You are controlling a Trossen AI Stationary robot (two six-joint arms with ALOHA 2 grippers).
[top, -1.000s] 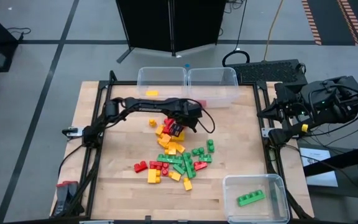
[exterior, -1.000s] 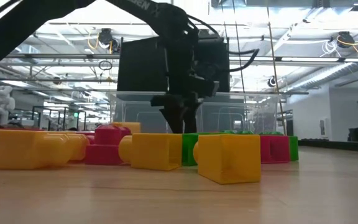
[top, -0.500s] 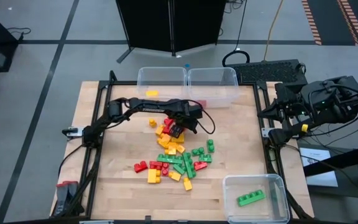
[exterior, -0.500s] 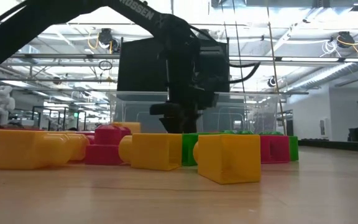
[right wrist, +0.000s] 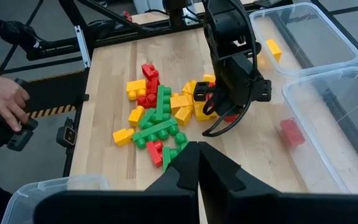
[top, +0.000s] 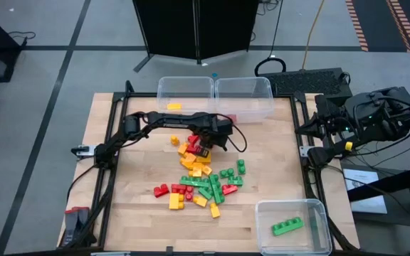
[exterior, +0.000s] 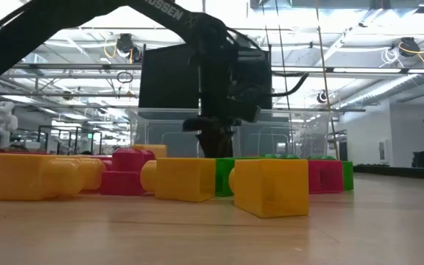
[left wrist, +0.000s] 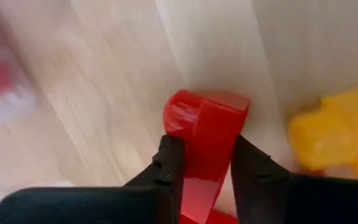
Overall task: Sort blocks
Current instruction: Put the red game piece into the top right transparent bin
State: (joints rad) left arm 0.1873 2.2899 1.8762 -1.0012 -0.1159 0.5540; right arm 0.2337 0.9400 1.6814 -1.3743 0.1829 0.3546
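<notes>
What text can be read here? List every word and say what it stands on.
"ROSSEN": white letters on the left arm, low view; the word's start is cut off.
Print on the paper sheet beside the table: too small to read.
Nothing else is legible.

three clear bins [top: 184,90], two arms [top: 164,121]

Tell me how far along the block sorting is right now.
Early days. Sorted so far: one small yellow plastic brick and one red brick in the two clear plastic bins at the table's far edge, and a green brick in the near bin. In hand: the left claw is shut on another red studded brick at the pile's top. Left: the mixed pile mid-table. The right claw waits, shut, off to the side.
</notes>
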